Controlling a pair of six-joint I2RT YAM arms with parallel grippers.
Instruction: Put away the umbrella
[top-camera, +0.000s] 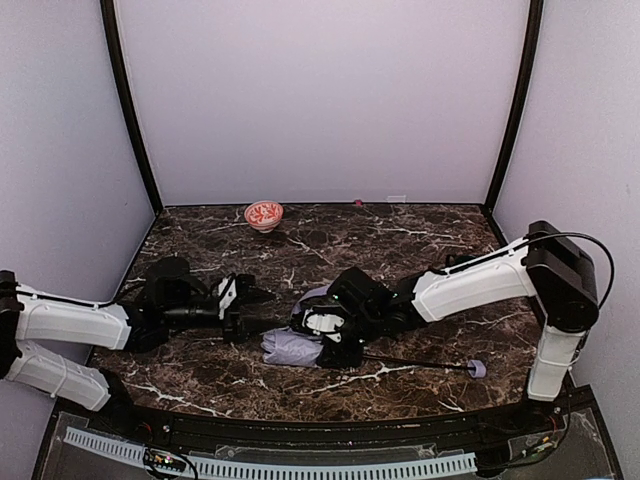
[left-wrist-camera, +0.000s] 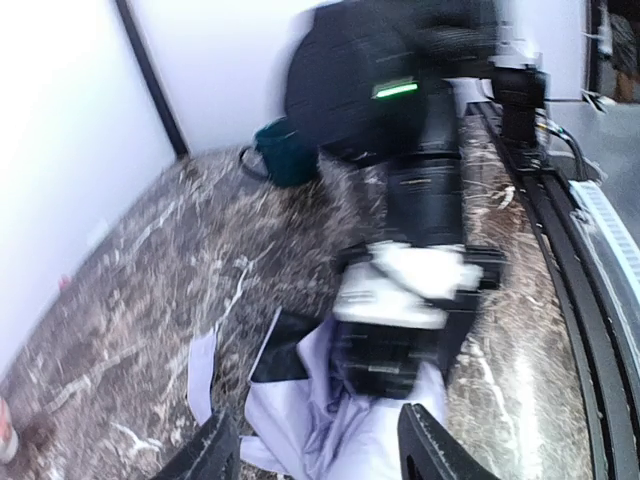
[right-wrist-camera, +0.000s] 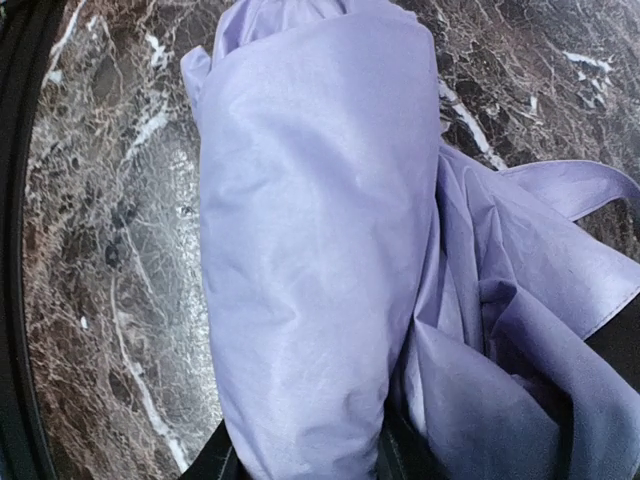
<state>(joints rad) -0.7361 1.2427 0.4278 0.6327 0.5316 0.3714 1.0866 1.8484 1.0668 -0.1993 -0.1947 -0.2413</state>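
Note:
The umbrella (top-camera: 290, 347) lies as a rumpled lavender bundle on the marble table (top-camera: 420, 225), just in front of the arms. Its thin black shaft (top-camera: 420, 362) runs right to the small lavender handle (top-camera: 477, 368). My right gripper (top-camera: 335, 338) presses down on the bundle. In the right wrist view its fingers (right-wrist-camera: 215, 465) are closed around a thick roll of the fabric (right-wrist-camera: 310, 250). My left gripper (top-camera: 245, 312) is open just left of the bundle. In the left wrist view its fingertips (left-wrist-camera: 430, 450) straddle the near edge of the fabric (left-wrist-camera: 320, 420), with black lining showing.
A red patterned bowl (top-camera: 264, 214) stands at the back of the table, with a small pink object (top-camera: 357, 202) by the back wall. A dark green mug (left-wrist-camera: 285, 150) stands beyond the right arm. The table's front rail (top-camera: 300, 430) is close in front of the bundle.

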